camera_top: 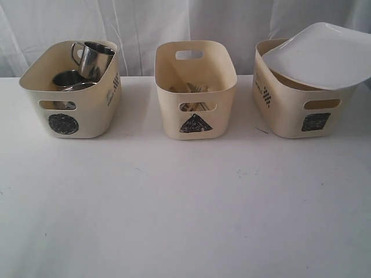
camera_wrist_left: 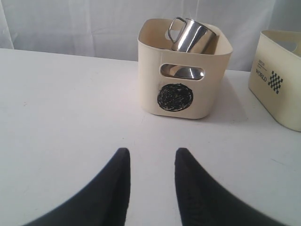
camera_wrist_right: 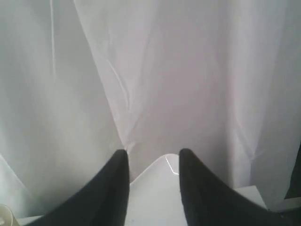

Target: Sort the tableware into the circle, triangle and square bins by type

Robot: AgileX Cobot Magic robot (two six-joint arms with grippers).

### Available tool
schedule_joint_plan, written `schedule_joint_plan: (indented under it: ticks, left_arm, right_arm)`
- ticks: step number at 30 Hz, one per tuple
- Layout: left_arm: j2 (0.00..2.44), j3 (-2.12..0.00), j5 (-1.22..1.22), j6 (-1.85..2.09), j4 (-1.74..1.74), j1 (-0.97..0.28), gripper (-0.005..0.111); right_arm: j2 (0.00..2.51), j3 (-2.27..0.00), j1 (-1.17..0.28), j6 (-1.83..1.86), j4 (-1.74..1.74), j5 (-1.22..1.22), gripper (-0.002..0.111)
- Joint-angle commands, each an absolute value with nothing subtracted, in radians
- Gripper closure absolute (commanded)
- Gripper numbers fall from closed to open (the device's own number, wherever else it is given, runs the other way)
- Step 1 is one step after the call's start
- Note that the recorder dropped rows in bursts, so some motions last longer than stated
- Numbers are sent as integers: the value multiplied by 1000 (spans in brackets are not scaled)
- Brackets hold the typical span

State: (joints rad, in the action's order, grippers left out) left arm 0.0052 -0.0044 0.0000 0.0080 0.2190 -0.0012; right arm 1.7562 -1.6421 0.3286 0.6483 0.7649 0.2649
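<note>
**Both my jaws parted, plate atop the square tub**

My left gripper (camera_wrist_left: 152, 150) is held level, well above the bare white table (camera_top: 185, 202), its black fingers spread with nothing between them. It faces the cream plastic tub marked with a black scribbled circle (camera_top: 87, 113). A shiny steel handled mug (camera_top: 95, 58) pokes above that tub's rim, leaning on other steel vessels (camera_top: 68, 78) that sit deeper inside; I cannot tell those apart.

In the middle stands the matching cream tub marked with a black triangle (camera_top: 168, 87). It holds thin wooden and metal pieces (camera_top: 194, 88), too small to name.

On the right, the large white squarish plate (camera_top: 324, 55) lies tilted across the rim of the cream tub marked with a black square (camera_top: 278, 110), its far side raised.

My right gripper (camera_wrist_right: 153, 151) is also released. Its fingers stand apart facing the white curtain (camera_wrist_right: 188, 70), and a corner of the plate shows through the gap.
</note>
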Motion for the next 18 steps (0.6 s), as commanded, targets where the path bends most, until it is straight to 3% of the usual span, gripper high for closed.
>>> schedule_joint_plan:
  ticks: [1, 18]
  left_arm:
    - [0, 0, 0, 0, 224, -1, 69]
    - [0, 0, 0, 0, 224, -1, 69]
  right_arm:
    - [1709, -1643, 326, 652, 766, 306, 74]
    - [1366, -1431, 326, 652, 766, 385, 76]
